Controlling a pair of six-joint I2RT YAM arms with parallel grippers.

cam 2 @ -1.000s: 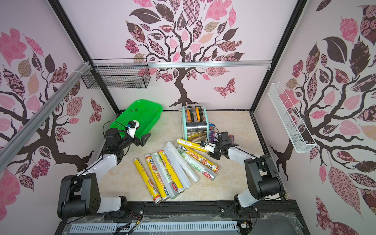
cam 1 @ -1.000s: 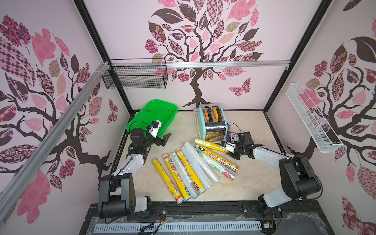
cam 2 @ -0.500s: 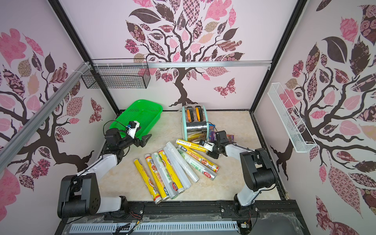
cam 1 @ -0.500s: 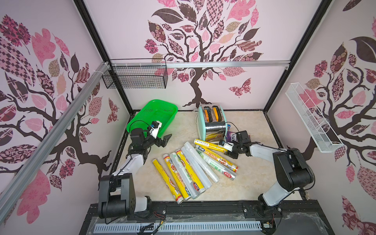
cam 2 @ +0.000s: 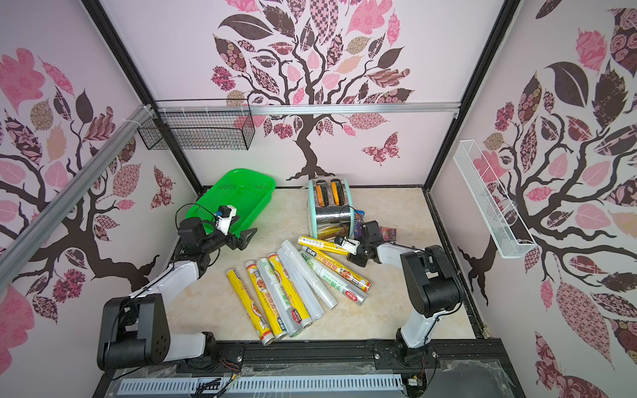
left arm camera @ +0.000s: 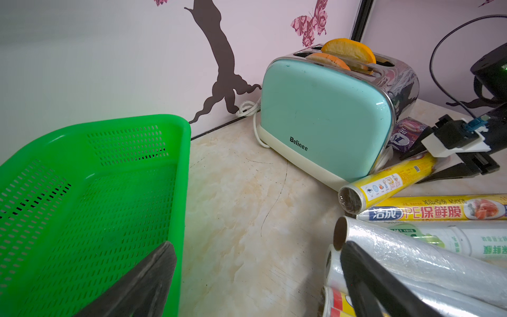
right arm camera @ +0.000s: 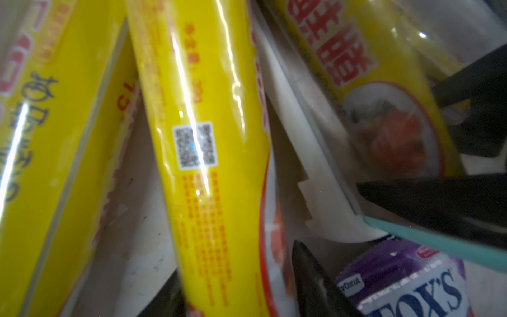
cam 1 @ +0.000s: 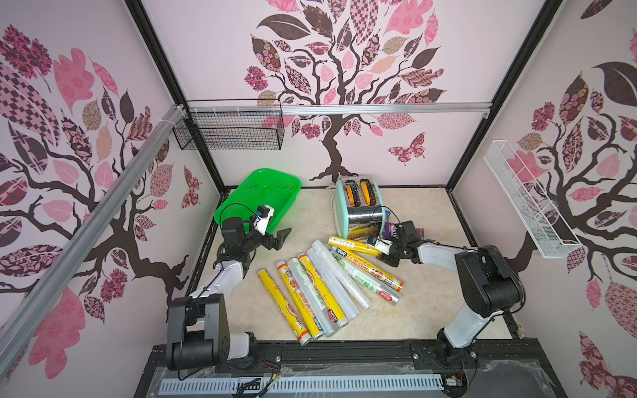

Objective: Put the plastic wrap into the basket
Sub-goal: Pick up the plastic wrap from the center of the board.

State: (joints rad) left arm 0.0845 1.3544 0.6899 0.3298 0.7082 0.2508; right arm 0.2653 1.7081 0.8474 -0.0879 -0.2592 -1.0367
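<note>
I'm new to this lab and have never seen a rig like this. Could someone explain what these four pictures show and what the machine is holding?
This is a tabletop robot with two arms, each ending in two-fingered jaws. Two pictures look down from a paired overhead camera, so they are nearly the same. The other two come from a small camera on each wrist.

On the table lie a cluster of plastic wrap rolls, a green basket with nothing visible inside, a toaster and a purple candy bag.

The left arm hovers by the basket, jaws wide open and empty. The right arm reaches to the yellow roll nearest the toaster. Its jaws straddle that roll's end, but I cannot tell whether they grip it. Its wrist picture is a blurry close-up of yellow rolls.
</note>
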